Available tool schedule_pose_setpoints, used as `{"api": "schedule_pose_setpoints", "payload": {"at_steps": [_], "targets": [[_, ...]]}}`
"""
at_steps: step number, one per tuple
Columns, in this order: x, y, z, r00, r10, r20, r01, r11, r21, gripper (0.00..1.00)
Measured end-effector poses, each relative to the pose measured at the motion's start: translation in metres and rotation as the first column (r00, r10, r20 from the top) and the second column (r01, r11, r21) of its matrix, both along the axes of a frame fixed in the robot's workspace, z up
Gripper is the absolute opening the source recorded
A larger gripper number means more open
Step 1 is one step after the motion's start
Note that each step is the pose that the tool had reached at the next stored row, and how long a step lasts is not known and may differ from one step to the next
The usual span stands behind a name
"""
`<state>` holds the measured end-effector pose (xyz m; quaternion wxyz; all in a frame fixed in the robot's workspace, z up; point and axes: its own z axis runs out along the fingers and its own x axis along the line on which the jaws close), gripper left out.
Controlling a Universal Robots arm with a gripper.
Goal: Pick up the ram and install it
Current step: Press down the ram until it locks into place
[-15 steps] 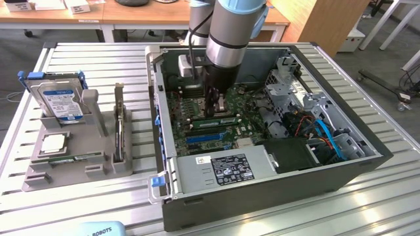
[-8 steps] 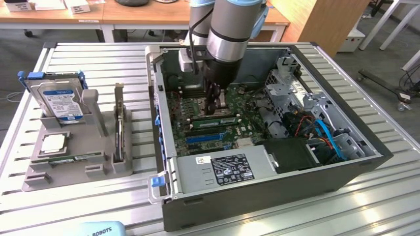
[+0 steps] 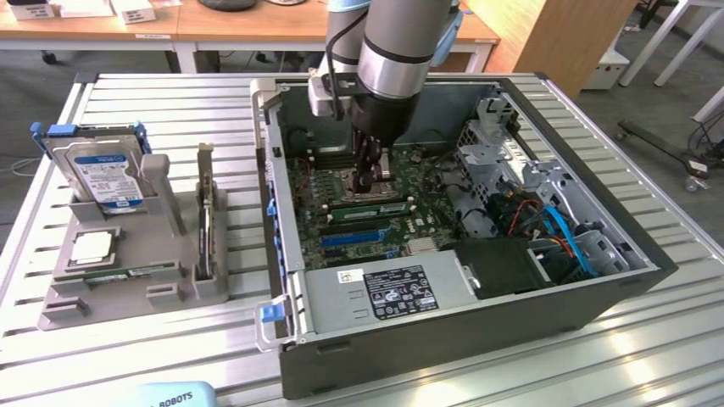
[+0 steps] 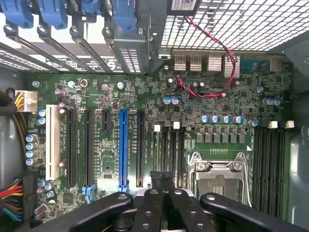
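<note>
One hand, black jointed metal, I read as closed, inside the open computer case above the green motherboard. One ram, a thin green stick, lies flat in the grey holder on the ribbed worktop. Its label is unreadable.

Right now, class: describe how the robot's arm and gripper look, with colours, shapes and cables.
The arm is a thick silver-grey cylinder with a black ring band and a blue joint cap. A black cable runs down its side. The gripper is black, with slim linked fingers studded with round pivot pins.
</note>
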<state>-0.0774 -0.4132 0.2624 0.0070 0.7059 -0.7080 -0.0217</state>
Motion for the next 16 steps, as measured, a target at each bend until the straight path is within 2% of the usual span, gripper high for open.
{"api": "schedule_pose_setpoints", "payload": {"at_steps": [8,16], "targets": [[0.002,0.0000,0.0002,1.0000,0.000,-0.0003,0.000,1.0000,-0.0005,0.10],[0.021,0.0000,0.0001,1.0000,0.000,-0.0001,0.000,1.0000,-0.0002,0.10]]}}
